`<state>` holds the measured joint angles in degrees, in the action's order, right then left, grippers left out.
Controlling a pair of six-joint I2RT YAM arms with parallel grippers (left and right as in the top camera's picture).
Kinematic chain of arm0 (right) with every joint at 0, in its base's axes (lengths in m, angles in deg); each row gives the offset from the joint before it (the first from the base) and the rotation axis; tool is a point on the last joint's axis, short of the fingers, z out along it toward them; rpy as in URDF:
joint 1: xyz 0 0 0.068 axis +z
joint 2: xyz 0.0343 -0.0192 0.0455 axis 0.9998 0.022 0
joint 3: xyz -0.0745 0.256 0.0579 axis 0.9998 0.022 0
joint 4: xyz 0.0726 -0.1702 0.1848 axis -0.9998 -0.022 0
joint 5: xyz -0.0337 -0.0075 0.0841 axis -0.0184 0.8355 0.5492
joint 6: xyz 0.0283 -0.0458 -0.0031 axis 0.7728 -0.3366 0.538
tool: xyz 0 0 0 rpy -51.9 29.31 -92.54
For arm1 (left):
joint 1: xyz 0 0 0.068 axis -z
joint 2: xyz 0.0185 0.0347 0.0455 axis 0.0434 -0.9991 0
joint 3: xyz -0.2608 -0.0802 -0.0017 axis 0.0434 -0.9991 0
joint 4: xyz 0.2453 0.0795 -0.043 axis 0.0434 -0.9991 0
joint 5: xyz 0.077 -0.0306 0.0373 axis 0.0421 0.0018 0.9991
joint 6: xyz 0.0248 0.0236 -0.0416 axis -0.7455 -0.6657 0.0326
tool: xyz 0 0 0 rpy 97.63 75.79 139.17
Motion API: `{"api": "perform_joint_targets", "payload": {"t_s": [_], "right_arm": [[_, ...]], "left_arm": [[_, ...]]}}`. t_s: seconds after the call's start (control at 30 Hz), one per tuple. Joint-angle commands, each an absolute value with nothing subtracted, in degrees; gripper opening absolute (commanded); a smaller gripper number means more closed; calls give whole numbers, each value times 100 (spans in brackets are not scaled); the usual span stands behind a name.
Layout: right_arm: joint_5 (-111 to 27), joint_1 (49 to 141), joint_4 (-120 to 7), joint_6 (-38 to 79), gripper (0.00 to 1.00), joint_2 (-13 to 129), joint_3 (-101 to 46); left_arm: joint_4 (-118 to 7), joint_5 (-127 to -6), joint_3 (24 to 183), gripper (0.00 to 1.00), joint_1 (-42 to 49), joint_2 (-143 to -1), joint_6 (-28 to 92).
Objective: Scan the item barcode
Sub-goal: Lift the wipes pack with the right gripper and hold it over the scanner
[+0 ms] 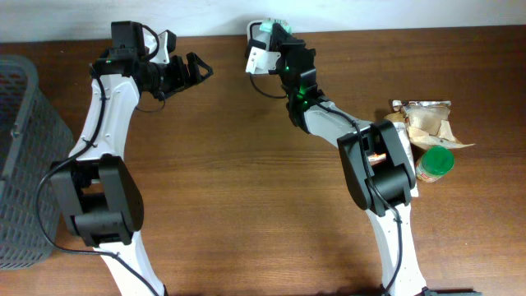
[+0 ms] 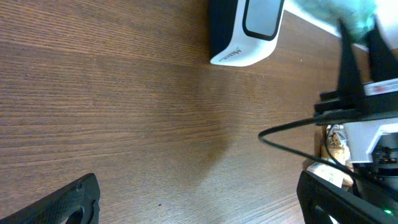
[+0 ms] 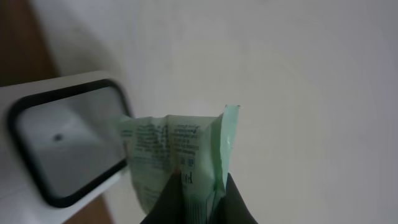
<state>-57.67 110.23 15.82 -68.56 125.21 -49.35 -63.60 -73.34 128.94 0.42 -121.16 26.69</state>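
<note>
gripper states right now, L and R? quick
Left gripper: open, empty.
Right gripper: closed on the green packet, held up at the scanner.

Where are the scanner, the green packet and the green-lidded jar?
scanner (image 3: 65,146): right wrist view, on its glass window.
green packet (image 3: 180,149): right wrist view, on its printed face.
green-lidded jar (image 1: 436,161): overhead view, on its lid.
</note>
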Motion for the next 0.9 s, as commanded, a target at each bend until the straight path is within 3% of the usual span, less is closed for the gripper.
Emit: {"api": "perform_joint_targets", "payload": {"t_s": [0.0, 0.23, 0.43, 0.63, 0.77, 0.87], "right_arm": [[-5658, 11015, 1344, -6854, 4, 12476, -5044], [-5564, 11048, 2623, -6861, 4, 12476, -5046], [-5223, 10956, 2216, -6852, 4, 12478, -5046], [-5184, 10967, 891, -6854, 4, 12478, -5044], [-5186, 10984, 2568, -6859, 4, 12476, -5046], [-5188, 10982, 3003, -7018, 4, 12473, -5044]], "left_arm": [[-6347, -7354, 12920, 99, 22, -12100, 2616], [-6347, -7354, 12920, 99, 22, -12100, 2616], [-6347, -7354, 12920, 99, 22, -12103, 2616], [-6347, -7354, 12920, 99, 22, -12100, 2616], [-6347, -7354, 12920, 99, 22, -12100, 2616], [-6347, -7354, 12920, 99, 22, -12100, 2616]]}}
